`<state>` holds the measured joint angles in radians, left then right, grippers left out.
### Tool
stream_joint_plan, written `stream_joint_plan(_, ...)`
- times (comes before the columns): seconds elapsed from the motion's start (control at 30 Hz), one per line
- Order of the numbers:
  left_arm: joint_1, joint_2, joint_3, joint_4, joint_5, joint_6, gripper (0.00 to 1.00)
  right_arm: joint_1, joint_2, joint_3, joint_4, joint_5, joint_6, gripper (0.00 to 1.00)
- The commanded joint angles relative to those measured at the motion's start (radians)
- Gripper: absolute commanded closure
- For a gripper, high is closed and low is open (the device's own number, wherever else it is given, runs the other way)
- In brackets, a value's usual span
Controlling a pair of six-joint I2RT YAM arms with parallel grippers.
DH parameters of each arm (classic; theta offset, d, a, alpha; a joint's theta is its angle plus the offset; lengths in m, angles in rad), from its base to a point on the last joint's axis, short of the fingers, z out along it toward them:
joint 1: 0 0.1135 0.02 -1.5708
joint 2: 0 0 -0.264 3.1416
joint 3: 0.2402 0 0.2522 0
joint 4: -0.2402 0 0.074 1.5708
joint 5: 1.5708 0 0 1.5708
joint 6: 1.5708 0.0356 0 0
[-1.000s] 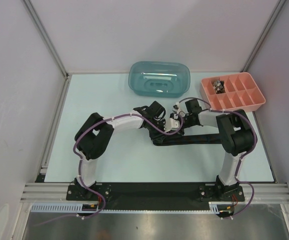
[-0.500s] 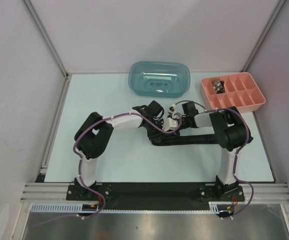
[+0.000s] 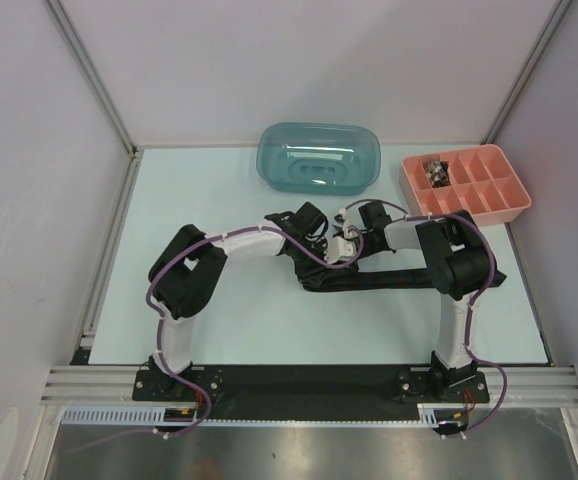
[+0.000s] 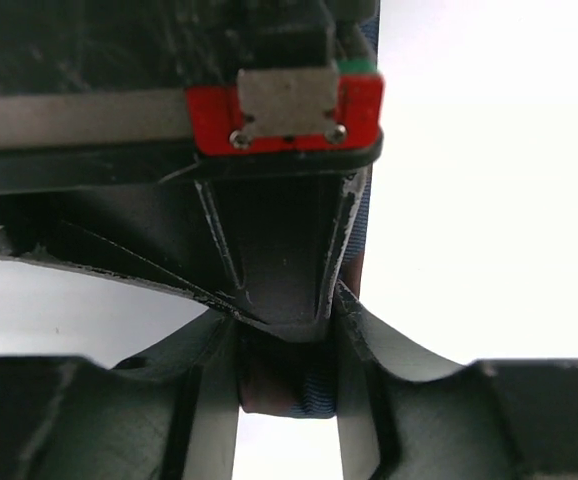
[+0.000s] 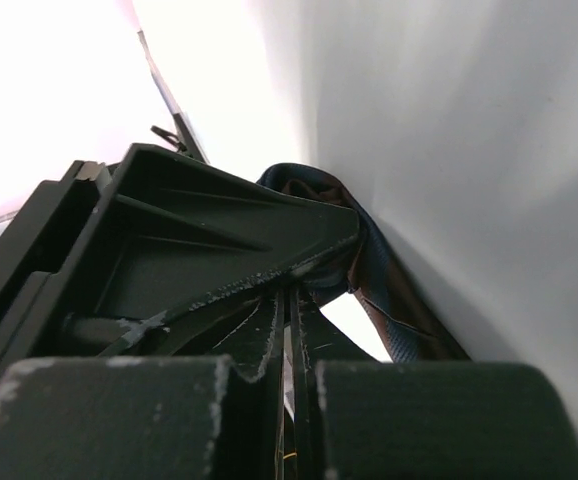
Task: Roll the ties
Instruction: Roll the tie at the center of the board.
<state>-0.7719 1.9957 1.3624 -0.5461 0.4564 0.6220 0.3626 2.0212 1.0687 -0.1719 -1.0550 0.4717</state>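
1. The tie (image 3: 389,278) lies on the desk (image 3: 219,190) as a dark band. It runs left to right, roughly in line with the near edge, and sits in the middle of the desk in front of both arm bases.
2. Its left end rises off the desk to where the two claws meet, so the work is at that end. The flat, unrolled length stretches away to the right and passes under the right forearm.
3. The left claw (image 3: 324,250) reaches in from the left. In its wrist view its fingers (image 4: 209,400) close on a small bundle of dark blue and brown cloth, so it is pinching the gathered end of the tie.
4. The right claw (image 3: 349,243) reaches in from the right and almost touches the left one. In its wrist view its fingers (image 5: 219,300) are pressed together with only a thin slit between them, and a loop of tie cloth curls round the fingertip. I cannot tell whether any cloth sits inside the slit.
5. The relation that matters is that the rest of the tie lies to the right of both claws along its long axis. In my judgement, any further winding must travel rightward.
6. Both claws are equally near the bundle. The right arm overhangs the free length and may get in the way.
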Motion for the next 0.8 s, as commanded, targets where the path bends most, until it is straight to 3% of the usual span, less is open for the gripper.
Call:
stream_joint_plan(0.0,-0.018,-0.014,-0.042,-0.012,0.027,0.018,0.56,0.009,0.030,-0.003,-0.072,0.233,-0.090,1.00)
stream_joint_plan(0.17,-0.010,-0.049,-0.049,-0.002,0.037,0.008,0.36,0.004,0.020,-0.003,-0.093,0.270,-0.110,1.00)
stream_joint_plan(0.27,-0.006,-0.074,-0.062,0.017,0.038,0.001,0.28,0.002,0.016,-0.001,-0.103,0.283,-0.114,1.00)
stream_joint_plan(0.47,0.016,-0.143,-0.101,0.049,0.033,-0.018,0.20,-0.011,0.008,-0.003,-0.132,0.297,-0.137,1.00)
stream_joint_plan(0.77,0.040,-0.173,-0.137,0.093,0.057,-0.050,0.17,-0.048,-0.013,-0.010,-0.192,0.319,-0.189,1.00)
